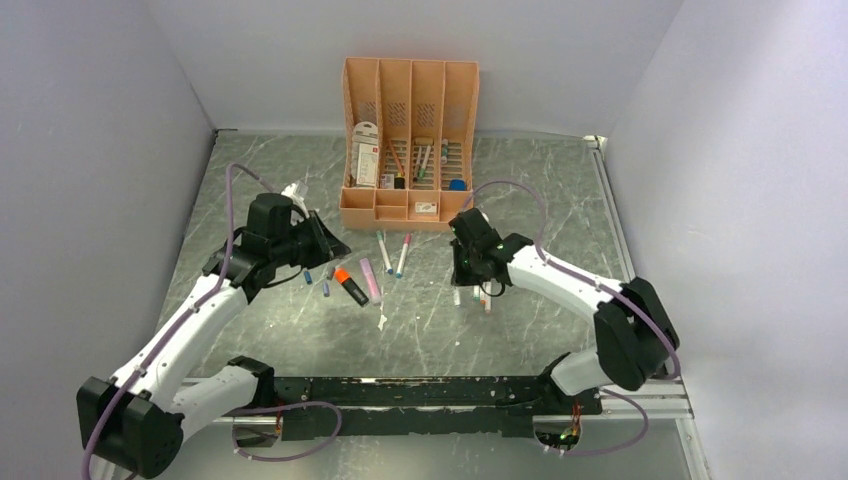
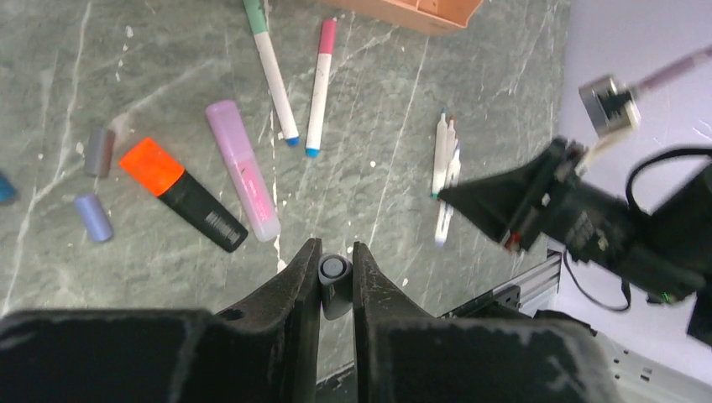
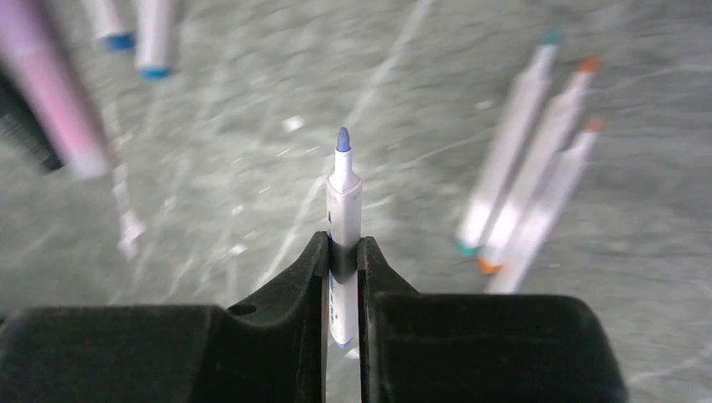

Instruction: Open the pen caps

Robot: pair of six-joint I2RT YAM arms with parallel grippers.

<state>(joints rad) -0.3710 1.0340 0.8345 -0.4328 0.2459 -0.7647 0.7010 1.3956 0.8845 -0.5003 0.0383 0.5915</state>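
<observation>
This cap seems off already: the left gripper [image 2: 336,253] pinches the cap [image 2: 334,281], the right gripper [image 3: 342,248] the bare blue-tipped marker [image 3: 342,197] — next, probably, lay it by the uncapped markers [image 3: 514,201] at right.

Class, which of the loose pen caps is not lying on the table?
The grey-blue cap pinched in the left gripper; the grey cap and lilac cap lie on the table.

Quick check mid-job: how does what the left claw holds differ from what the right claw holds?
The left claw pinches a pen cap, short and stubby; the right claw pinches a marker, long and slim. The pen cap is grey-blue and seen end-on by its wrist camera; the marker is white, with a bare blue tip pointing away from its camera. Both are clamped at the claw tips.
</observation>
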